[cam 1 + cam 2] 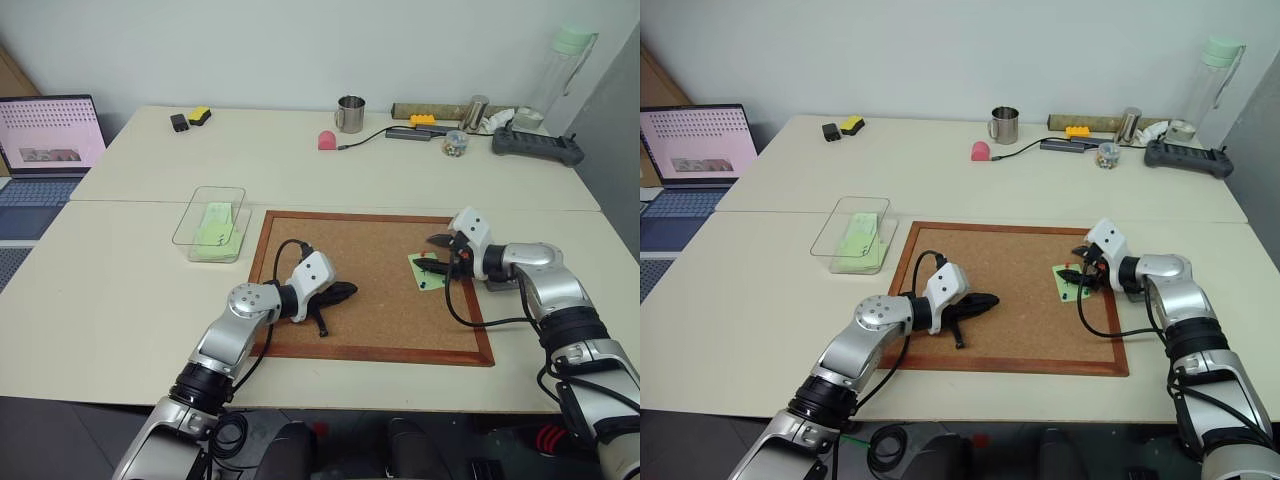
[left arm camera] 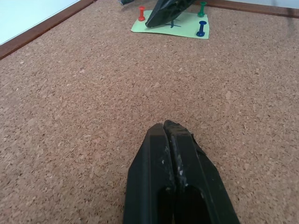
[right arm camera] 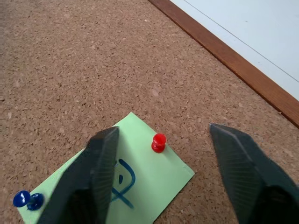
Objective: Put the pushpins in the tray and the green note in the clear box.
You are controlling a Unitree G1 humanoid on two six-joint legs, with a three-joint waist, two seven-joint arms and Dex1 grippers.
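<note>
Left to right: your clear box (image 1: 210, 222) waits at ten o'clock off the cork board (image 1: 370, 330), and the left gripper (image 2: 169, 135) rests pinched shut just left of the board's centre. At three o'clock the right gripper (image 3: 161, 154) straddles the red pushpin (image 3: 159, 142), fingers apart. Close off-centre and you risk tearing the pinned green note (image 3: 140, 182) or flicking the pin away.
</note>
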